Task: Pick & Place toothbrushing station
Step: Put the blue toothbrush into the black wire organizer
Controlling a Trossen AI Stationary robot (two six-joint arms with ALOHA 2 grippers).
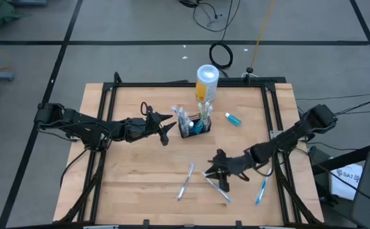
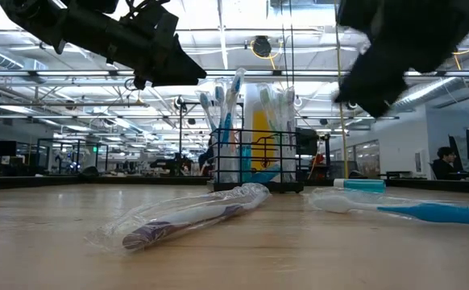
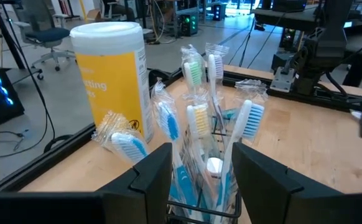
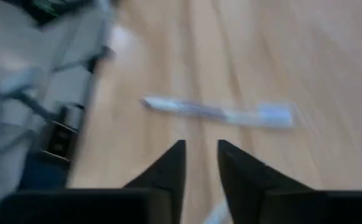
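Observation:
The toothbrushing station (image 1: 194, 125) is a small black wire basket on the table's middle, in front of the canister, and holds several wrapped toothbrushes standing upright (image 3: 199, 118). My left gripper (image 1: 167, 132) hangs open just left of it; in the left wrist view (image 3: 203, 149) its fingers stand on either side of the basket's near end, apart from it. My right gripper (image 1: 212, 170) hovers open above the table's near right part, over loose toothbrushes. In the right wrist view (image 4: 201, 146) nothing is between its fingers. One wrapped toothbrush (image 4: 218, 112) lies flat ahead of it.
A white-and-yellow canister (image 1: 206, 83) stands just behind the basket. Loose toothbrushes lie flat near the front: one wrapped (image 1: 186, 181), one below my right gripper (image 1: 219, 188), one blue (image 1: 261, 189). A small blue tube (image 1: 233, 118) lies right of the basket. Black rails (image 1: 274, 108) frame the table.

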